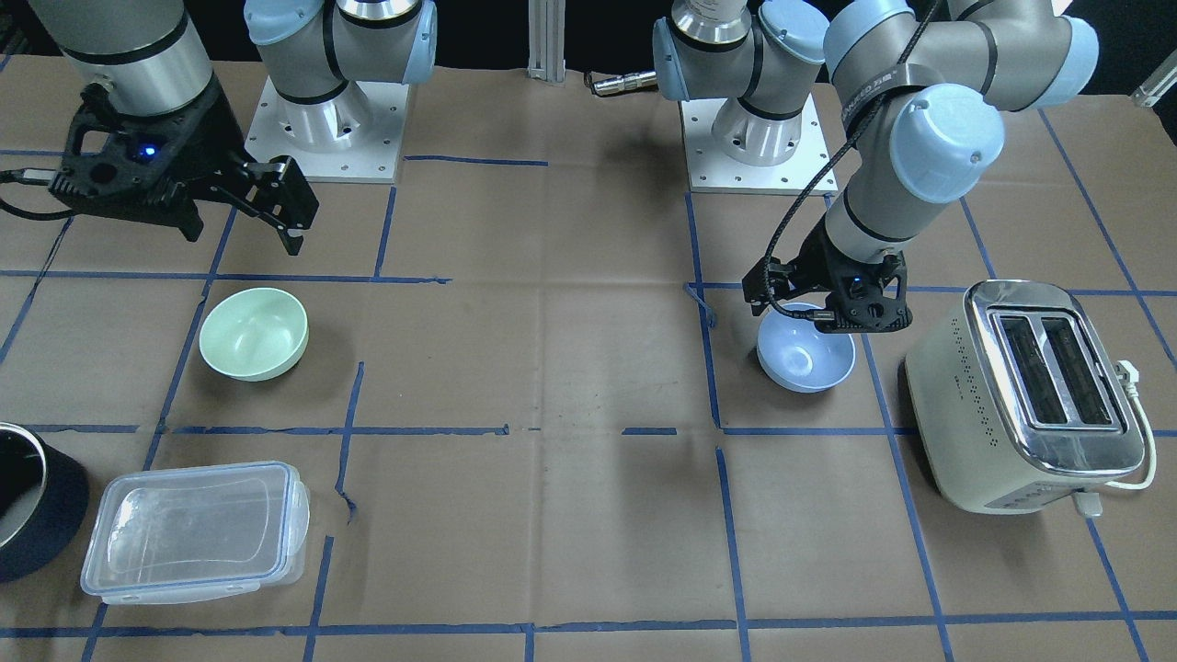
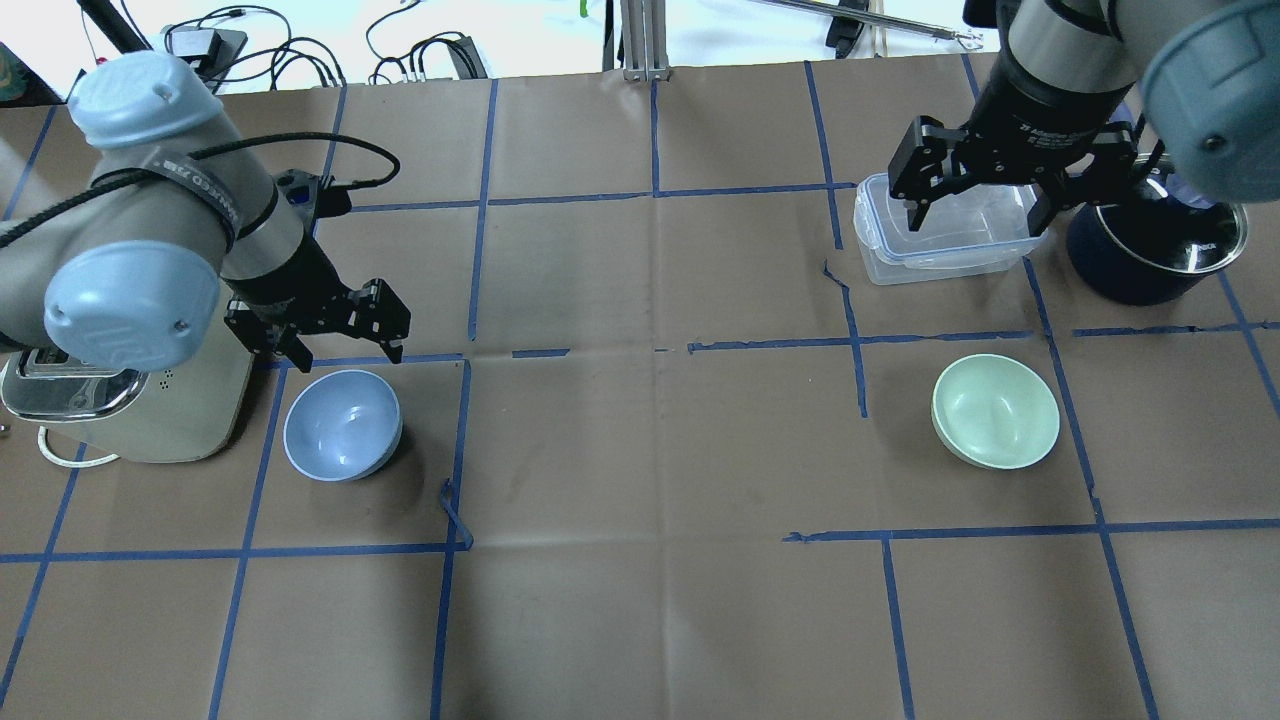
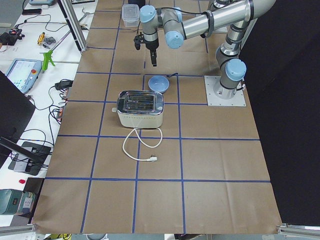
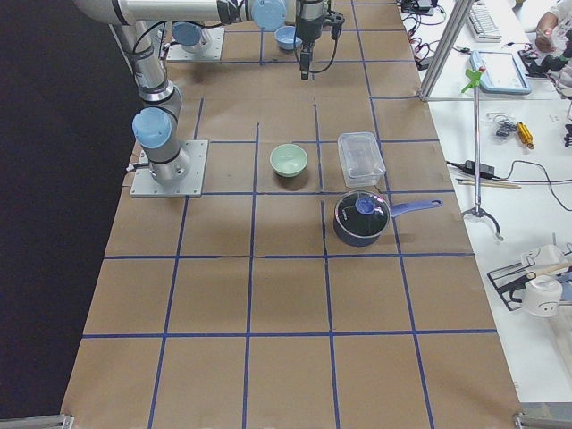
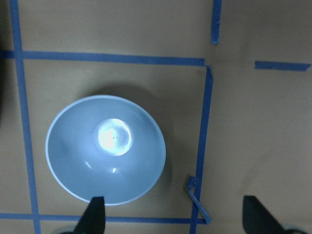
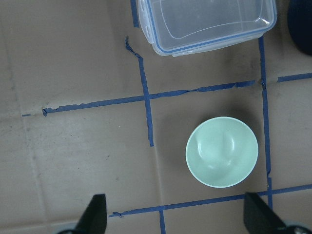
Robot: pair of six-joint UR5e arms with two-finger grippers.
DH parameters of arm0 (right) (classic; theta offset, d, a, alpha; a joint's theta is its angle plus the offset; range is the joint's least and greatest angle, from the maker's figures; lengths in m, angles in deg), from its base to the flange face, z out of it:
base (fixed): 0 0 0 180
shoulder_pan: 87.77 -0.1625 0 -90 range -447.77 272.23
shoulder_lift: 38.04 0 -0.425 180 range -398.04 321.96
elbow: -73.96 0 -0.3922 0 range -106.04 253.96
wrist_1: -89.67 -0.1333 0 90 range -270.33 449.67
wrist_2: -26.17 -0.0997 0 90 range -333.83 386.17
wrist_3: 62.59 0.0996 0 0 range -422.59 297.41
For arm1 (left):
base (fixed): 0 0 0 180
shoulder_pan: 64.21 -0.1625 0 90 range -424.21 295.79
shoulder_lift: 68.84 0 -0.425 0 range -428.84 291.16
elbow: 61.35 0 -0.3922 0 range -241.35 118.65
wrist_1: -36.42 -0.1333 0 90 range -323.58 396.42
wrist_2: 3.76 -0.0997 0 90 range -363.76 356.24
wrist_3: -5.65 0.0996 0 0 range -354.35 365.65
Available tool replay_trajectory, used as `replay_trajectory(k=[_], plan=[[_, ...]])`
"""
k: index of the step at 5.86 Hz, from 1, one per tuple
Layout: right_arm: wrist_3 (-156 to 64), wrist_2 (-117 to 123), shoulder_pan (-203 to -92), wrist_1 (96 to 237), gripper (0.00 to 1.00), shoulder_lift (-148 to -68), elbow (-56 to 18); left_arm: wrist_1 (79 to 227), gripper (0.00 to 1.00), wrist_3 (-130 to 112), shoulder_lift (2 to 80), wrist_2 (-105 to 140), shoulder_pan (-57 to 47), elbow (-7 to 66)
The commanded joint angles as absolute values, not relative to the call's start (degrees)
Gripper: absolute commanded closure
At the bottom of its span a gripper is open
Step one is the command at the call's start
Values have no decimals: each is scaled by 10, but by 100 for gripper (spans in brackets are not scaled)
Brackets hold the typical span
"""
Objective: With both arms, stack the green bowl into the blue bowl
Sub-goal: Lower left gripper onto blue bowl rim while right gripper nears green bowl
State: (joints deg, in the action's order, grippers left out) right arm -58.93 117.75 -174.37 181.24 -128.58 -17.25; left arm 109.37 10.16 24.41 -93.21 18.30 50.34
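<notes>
Pincers wide open, empty: left pincer (image 2: 345, 350) above blue bowl (image 2: 342, 425), right pincer (image 2: 975, 205) aloft.

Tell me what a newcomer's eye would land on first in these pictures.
Two pastel bowls sit far apart on the blue-taped table: the blue bowl beside the toaster on the robot's left, the green bowl on its right. The left claw hangs open close by the blue bowl; the right claw, open too, hangs higher on the green bowl's side.
</notes>
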Motion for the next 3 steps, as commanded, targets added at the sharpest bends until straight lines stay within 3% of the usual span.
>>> replay_trajectory(k=[1,3], plan=[[-681,1177,-1669,1808,0,-1287,-176,1019,2,101,267,-932,181,563],[-810,1170,-1575,1812,2,-1302,-209,966,4,102,320,-939,186,570]])
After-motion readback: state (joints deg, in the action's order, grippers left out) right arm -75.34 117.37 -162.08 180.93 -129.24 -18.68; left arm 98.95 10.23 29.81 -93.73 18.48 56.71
